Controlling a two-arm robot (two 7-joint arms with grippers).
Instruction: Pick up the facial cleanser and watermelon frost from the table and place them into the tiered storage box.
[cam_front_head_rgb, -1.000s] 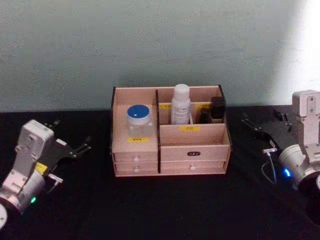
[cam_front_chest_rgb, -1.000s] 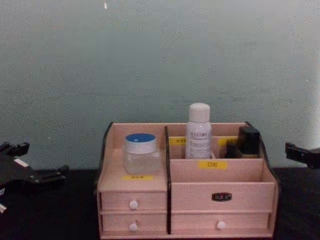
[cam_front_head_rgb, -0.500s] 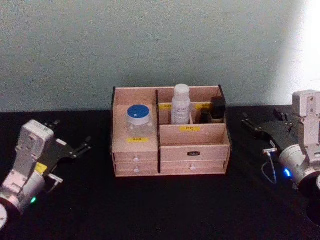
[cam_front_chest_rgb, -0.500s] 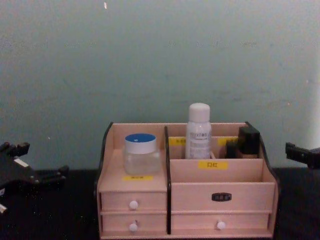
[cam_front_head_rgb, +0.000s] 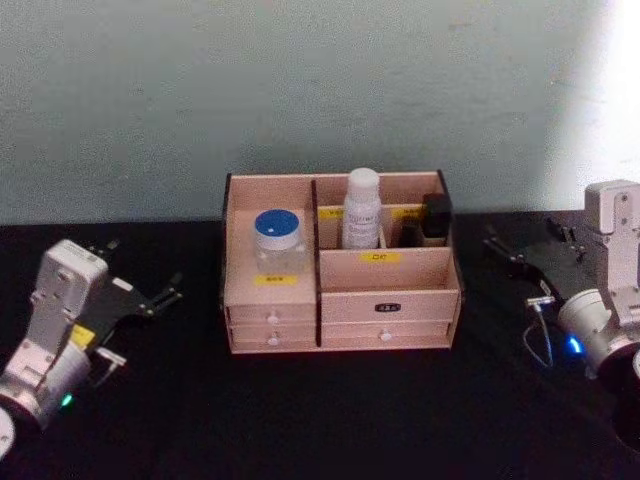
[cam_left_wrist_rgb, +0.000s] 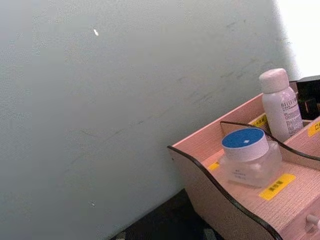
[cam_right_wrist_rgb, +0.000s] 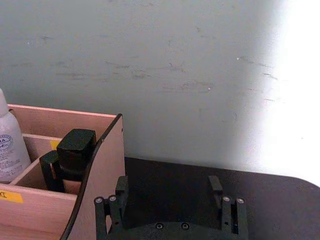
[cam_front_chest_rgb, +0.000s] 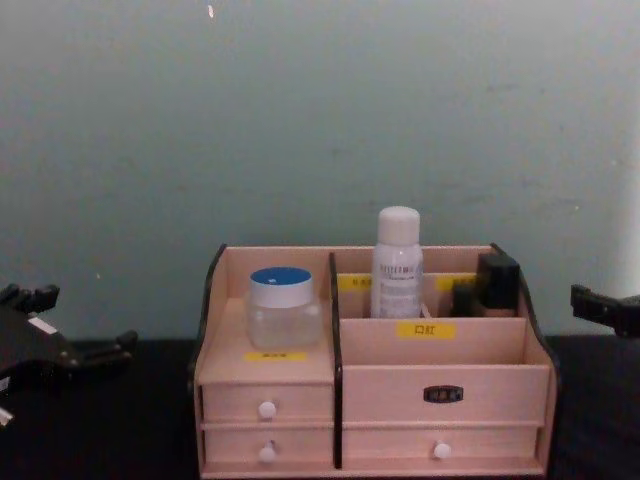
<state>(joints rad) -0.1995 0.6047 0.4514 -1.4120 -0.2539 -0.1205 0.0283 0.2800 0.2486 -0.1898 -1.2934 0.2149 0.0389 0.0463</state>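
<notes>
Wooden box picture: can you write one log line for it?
tall whitish white-capped bottle: upright, back compartment of pale wooden organizer | squat blue-lidded jar: left compartment | left tool: open, empty | right tool: open, empty

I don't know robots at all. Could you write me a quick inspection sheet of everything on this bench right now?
Surface: black table.
Job's things: pale wooden tiered storage box with dark trim at the middle; tall whitish white-capped facial cleanser bottle upright in a rear compartment; squat clear blue-lidded watermelon frost jar on the box's left shelf.
Clutter: small black item in the rear right compartment.
Grippers: left gripper open, resting left of the box, empty; right gripper open, right of the box, empty.
Cables: thin loop by the right arm.
Surroundings: plain pale green wall.
</notes>
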